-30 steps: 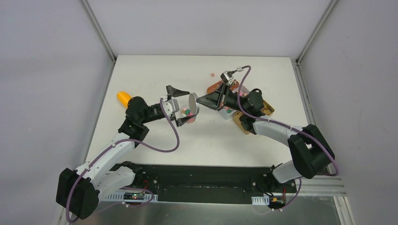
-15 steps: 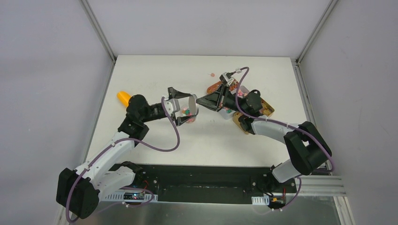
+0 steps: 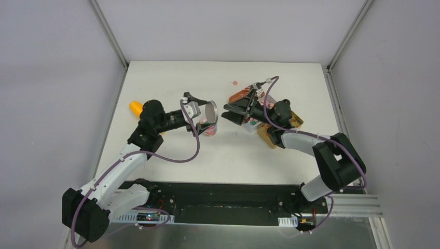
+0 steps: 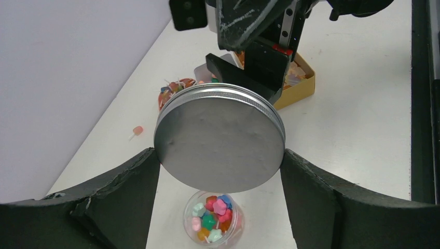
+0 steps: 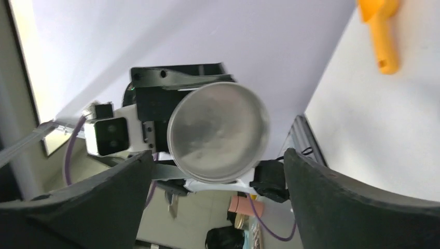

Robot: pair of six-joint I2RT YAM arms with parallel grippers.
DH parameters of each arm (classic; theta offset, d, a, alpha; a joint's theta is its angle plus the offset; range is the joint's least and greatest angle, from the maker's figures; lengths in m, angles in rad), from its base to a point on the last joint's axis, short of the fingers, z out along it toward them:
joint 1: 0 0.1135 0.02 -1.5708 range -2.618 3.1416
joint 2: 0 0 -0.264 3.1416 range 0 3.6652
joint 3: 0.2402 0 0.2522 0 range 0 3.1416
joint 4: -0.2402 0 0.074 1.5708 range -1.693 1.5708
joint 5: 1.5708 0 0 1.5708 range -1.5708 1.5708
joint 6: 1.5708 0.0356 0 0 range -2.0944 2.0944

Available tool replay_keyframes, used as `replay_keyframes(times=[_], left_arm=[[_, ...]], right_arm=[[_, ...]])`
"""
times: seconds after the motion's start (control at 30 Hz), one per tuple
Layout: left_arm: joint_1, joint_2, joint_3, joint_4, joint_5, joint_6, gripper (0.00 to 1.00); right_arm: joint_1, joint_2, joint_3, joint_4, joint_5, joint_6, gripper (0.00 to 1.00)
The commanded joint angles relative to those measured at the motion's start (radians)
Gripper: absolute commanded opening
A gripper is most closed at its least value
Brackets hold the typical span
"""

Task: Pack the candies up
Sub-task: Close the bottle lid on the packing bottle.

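Evidently the capping step is in hand. Over the white table (image 3: 171, 83), the left gripper (image 4: 219, 155) clamps a round silver lid (image 4: 220, 124) by its rim, tilted above a small clear jar (image 4: 186, 217), while the right gripper (image 3: 228, 111), at 3 o'clock of the lid, gapes wide with nothing between its fingers. Next, I judge, the lid must be levelled, centred over the jar mouth, lowered and twisted; the candies (image 4: 210, 220) sit in the jar, with more in a cardboard box (image 4: 303, 85) at its 3 o'clock, and no label or writing is legible.
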Motion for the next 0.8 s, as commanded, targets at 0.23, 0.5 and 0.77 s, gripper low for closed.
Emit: replay_keyframes(times=[0.23,0.5,0.77], left_arm=[[-0.006,0.09,0.179,-0.238,-0.269,-0.059,0.57],[-0.006,0.225,0.301,-0.378,-0.414,-0.136,0.53],[-0.008,0.462,0.483,-0.556,-0.56,-0.269,0.53]], right_arm=[[-0.101,-0.34,0.125,-0.941,0.293,-0.803,1.0],[-0.102,-0.564,0.133,-1.226,0.914,-1.105,1.0],[-0.105,-0.586,0.097,-1.254,0.965,-1.141,1.0]])
